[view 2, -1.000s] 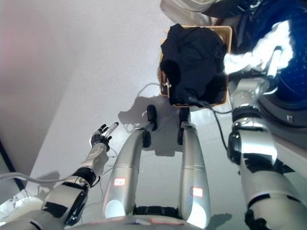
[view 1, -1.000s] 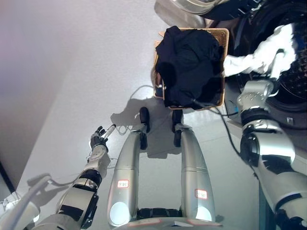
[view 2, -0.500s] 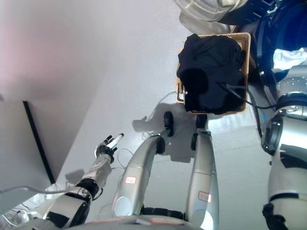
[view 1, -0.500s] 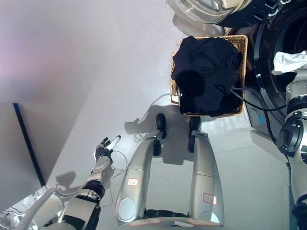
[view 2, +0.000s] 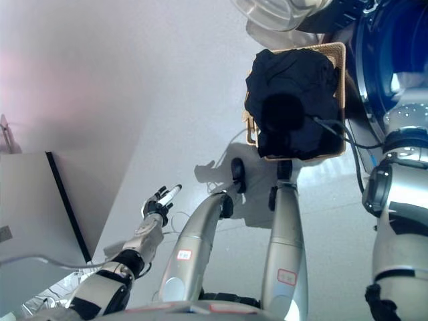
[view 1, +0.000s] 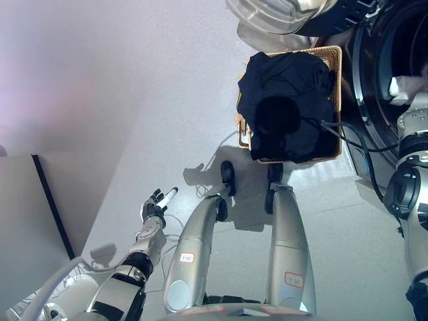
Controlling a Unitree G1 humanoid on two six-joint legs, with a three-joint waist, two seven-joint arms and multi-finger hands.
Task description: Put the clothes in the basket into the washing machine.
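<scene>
A heap of dark clothes [view 1: 287, 107] fills a wicker basket [view 1: 337, 63] that stands on the pale floor [view 1: 167, 100], at about one o'clock in the views. The cloth is black or very dark, bunched into folds, and piled above the basket's rim so that only the woven edge at the top, right and bottom shows. Just to the right of the basket, at two o'clock, is the round opening of the washing machine [view 1: 374, 80], with its dark ring and dark drum. Inside the opening a bit of white cloth [view 1: 401, 87] shows, near the right edge of the left eye view.

The right arm comes up along the right edge, with its forearm reaching into the machine's opening; the right hand itself cannot be made out, so whether its fingers are closed or spread cannot be told. The left hand [view 1: 156, 206] hangs low at seven o'clock, well apart from the basket, above the floor, with its fingers straight and spread, one white tip pointing up and to the right; it holds nothing.

At twelve o'clock, above the basket, the machine's door [view 1: 281, 12] shows as a rounded shiny shape. At eight o'clock a pale panel [view 2: 40, 221] with a dark edge stands by the wall.
</scene>
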